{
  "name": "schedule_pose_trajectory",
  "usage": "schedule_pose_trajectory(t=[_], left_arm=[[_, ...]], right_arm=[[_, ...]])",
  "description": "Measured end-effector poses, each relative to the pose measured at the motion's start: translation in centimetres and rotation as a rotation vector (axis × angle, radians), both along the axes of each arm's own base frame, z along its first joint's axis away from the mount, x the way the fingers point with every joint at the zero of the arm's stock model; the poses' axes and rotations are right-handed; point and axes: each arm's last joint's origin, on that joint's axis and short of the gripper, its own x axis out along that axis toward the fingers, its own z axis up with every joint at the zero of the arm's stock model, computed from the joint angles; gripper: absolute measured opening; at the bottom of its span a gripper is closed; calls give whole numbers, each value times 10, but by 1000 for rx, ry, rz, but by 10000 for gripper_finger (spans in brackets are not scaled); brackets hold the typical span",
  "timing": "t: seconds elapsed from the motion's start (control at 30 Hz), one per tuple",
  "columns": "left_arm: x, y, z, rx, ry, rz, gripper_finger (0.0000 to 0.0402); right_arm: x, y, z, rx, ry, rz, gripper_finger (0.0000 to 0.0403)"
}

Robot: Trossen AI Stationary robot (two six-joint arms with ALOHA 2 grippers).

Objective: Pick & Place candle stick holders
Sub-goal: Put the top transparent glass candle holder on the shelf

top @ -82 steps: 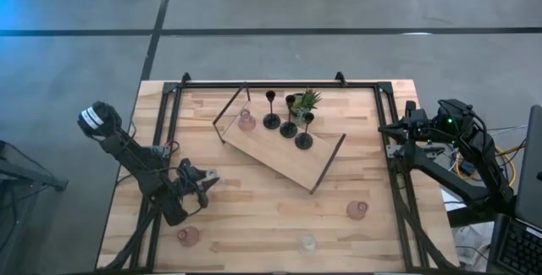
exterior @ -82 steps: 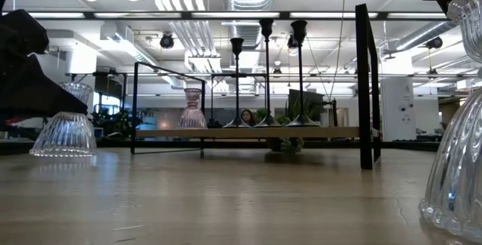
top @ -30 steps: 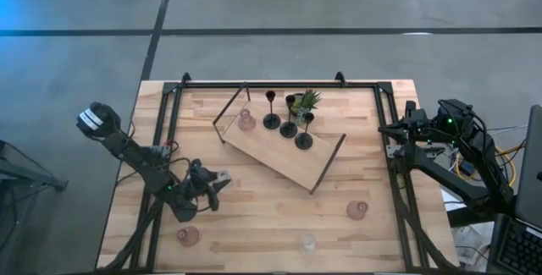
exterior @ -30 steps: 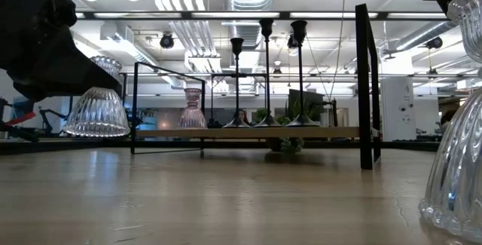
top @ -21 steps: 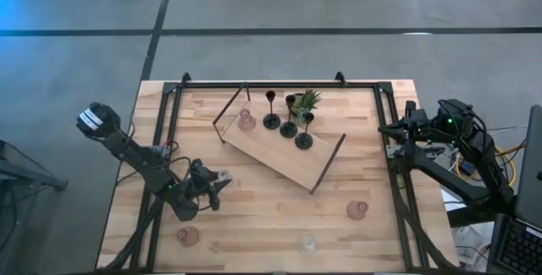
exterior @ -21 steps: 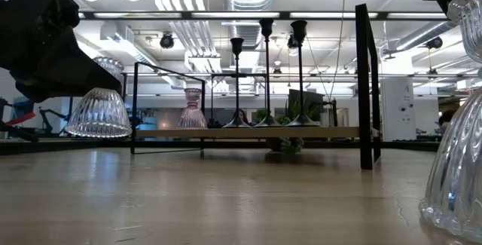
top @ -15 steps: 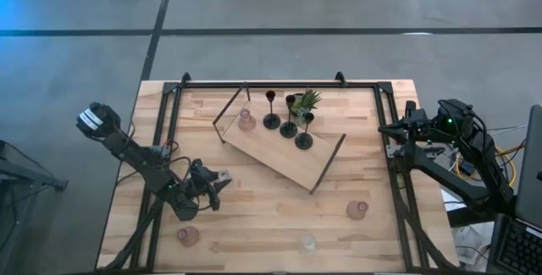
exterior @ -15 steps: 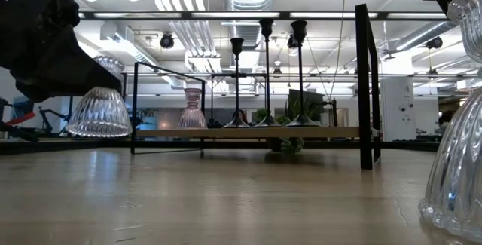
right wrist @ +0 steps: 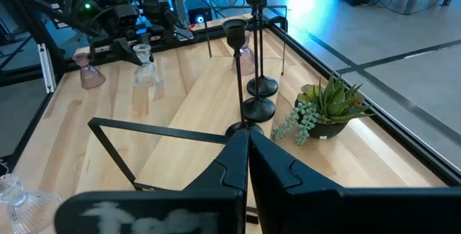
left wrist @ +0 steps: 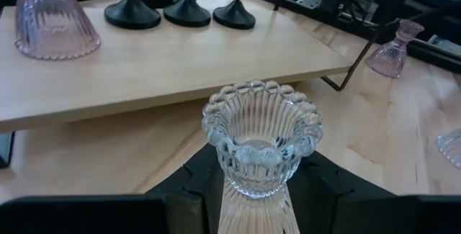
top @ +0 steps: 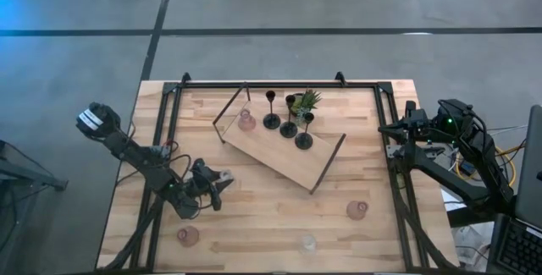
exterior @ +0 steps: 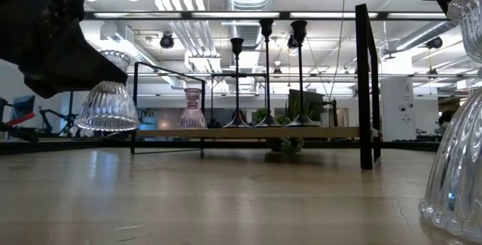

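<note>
My left gripper (top: 218, 184) is over the table's near left part, shut on a clear ribbed glass cup (exterior: 108, 102) that it holds above the wood. Three slim black candle stick holders (top: 289, 128) and one pink glass cup (top: 246, 121) stand on their bases on the wooden board (top: 279, 156). More cups stand on the table: pink (top: 188, 236), clear (top: 306, 243) and pink (top: 357, 210). My right gripper (right wrist: 248, 147) waits shut, raised at the table's right edge. My left gripper pinches the clear cup at its narrow waist (left wrist: 248, 185), just under the scalloped top bowl (left wrist: 261, 122), one finger on each side. The fingers (left wrist: 196, 191) come nearly level from the table's left side. The cup is lifted clear, mouth up, slightly tilted.
A small green potted plant (top: 307, 99) stands behind the black holders at the board's far edge. The board has dark metal handles (exterior: 365, 87) rising at its ends. Black rails (top: 169, 131) run along the table's left and right sides. Bare wood lies between my left gripper and the board.
My left gripper has turned a little at the wrist while moving a little up and toward the board. The clear cup, held clear of the table, has tipped slightly and sits a bit higher and nearer the board than a second ago.
</note>
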Motion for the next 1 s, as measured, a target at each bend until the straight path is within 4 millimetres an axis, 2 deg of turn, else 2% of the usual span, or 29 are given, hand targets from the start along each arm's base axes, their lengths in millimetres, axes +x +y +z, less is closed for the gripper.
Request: schedule_pose_trajectory(t=[0.33, 0.57, 0.83, 1.0], left_arm=[[16, 4, 12, 24, 26, -28, 125], [25, 3, 13, 32, 31, -12, 125], [61, 6, 8, 81, 65, 94, 125], [90, 9, 15, 153, 74, 168, 125]], right_arm=[[0, 0, 0, 0, 0, 0, 8], [0, 0, 0, 0, 0, -1, 8], [0, 0, 0, 0, 0, 0, 8], [0, 0, 0, 0, 0, 0, 8]])
